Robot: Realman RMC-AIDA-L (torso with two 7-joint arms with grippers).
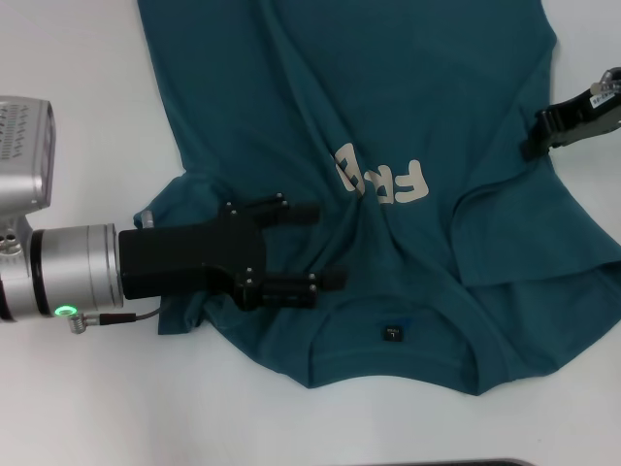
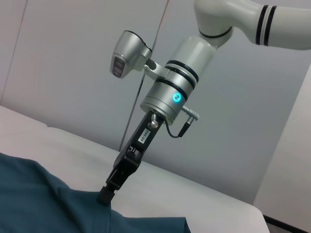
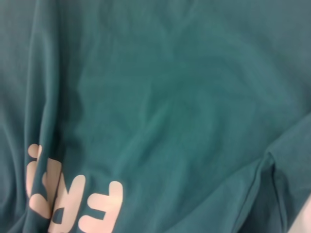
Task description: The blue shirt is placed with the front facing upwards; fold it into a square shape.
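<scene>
The blue shirt (image 1: 388, 97) lies front up on the white table (image 1: 78, 58), collar (image 1: 408, 359) nearest me, with cream letters (image 1: 383, 180) on the chest and a small black label (image 1: 392, 334) inside the neck. My left gripper (image 1: 325, 246) is open just over the shirt's left shoulder, beside the bunched sleeve, with nothing between its fingers. My right gripper (image 1: 536, 136) is at the shirt's right side edge. In the left wrist view, that right gripper (image 2: 106, 194) is shut on a raised ridge of the shirt (image 2: 48, 204). The right wrist view is filled by the shirt (image 3: 170, 97) and its letters (image 3: 73, 204).
Bare white table (image 2: 194, 194) surrounds the shirt on the left and in front. Grey wall panels (image 2: 73, 58) stand behind the table's far edge. A dark strip (image 1: 466, 463) runs along the table's near edge.
</scene>
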